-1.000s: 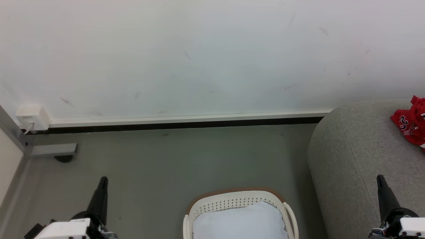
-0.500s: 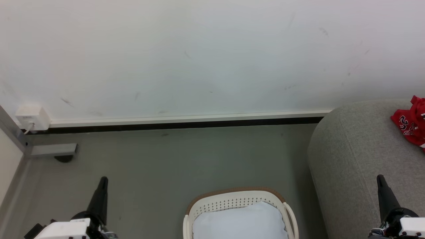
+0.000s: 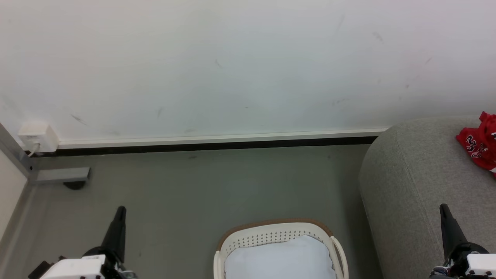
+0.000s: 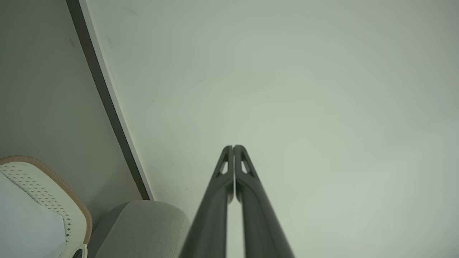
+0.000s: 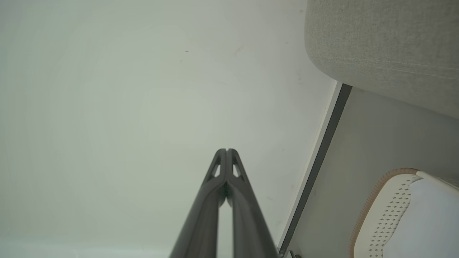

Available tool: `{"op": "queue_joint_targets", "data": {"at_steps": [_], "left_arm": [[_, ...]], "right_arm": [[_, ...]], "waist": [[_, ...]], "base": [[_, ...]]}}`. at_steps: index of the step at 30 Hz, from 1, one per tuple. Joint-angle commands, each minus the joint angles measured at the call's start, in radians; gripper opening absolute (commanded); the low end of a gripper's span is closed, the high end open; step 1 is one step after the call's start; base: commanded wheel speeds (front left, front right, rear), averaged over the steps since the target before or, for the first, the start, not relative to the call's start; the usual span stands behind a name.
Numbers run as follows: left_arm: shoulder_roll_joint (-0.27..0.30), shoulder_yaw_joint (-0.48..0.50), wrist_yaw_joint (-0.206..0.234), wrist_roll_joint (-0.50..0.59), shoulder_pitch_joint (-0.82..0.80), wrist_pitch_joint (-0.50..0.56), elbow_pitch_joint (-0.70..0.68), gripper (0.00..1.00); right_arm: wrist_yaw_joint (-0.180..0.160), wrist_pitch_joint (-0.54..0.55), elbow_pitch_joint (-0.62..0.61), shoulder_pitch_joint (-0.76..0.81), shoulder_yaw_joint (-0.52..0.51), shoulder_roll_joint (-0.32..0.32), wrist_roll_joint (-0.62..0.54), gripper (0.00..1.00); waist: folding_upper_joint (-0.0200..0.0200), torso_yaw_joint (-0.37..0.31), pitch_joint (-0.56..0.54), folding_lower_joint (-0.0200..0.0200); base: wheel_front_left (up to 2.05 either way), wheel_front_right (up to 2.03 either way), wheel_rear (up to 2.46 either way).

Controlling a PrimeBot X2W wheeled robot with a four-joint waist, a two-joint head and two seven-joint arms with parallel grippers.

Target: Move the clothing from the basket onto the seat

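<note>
Closed tight, the left gripper point(image 3: 121, 211) stands at the lower left of the head view, its two dark fingers pressed flat together with nothing between them. Its white body is cut off by the bottom edge. In the left wrist view the tips meet against the bare white wall point(image 4: 304, 89). The right gripper point(image 3: 443, 208) stands at the lower right, likewise pinched together and empty, with its lower part also cut off.

Between the two, on the grey floor point(image 3: 186, 186), sits the basket point(image 3: 271, 224). Only its far end shows, a brown rim over white perforated wall. A pale cloth point(image 3: 279, 257) fills what can be seen of its inside and hides whatever lies under it. The basket is just beside the rounded end of the seat point(image 3: 410, 174); I cannot tell whether they touch.

The clothing point(image 3: 480, 145) lies crumpled on top of the seat, near its back edge, well apart from the basket. It is cut off by the picture's right edge, and its black-and-white markings are too folded to read. Behind the floor, a skirting board point(image 3: 217, 138) runs along the wall to a small socket box point(image 3: 37, 135) at the left.
</note>
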Motion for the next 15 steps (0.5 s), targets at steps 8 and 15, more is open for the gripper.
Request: {"op": "queue_joint_targets", "data": {"at_steps": [8, 15], "left_arm": [[0.002, 0.003, -0.004, -0.014, -0.007, 0.005, -0.002, 0.00], [0.002, 0.003, -0.004, -0.014, -0.007, 0.005, -0.002, 0.00]], "right_arm": [[-0.002, 0.005, -0.005, -0.006, -0.003, -0.007, 0.001, 0.00], [-0.002, 0.005, -0.005, -0.006, -0.003, -0.007, 0.001, 0.00]], "waist": [[0.0000, 0.000, 0.000, 0.0000], [0.0000, 0.000, 0.000, 0.0000]], "base": [[0.00, 0.00, 0.00], [0.00, 0.00, 0.00]]}}
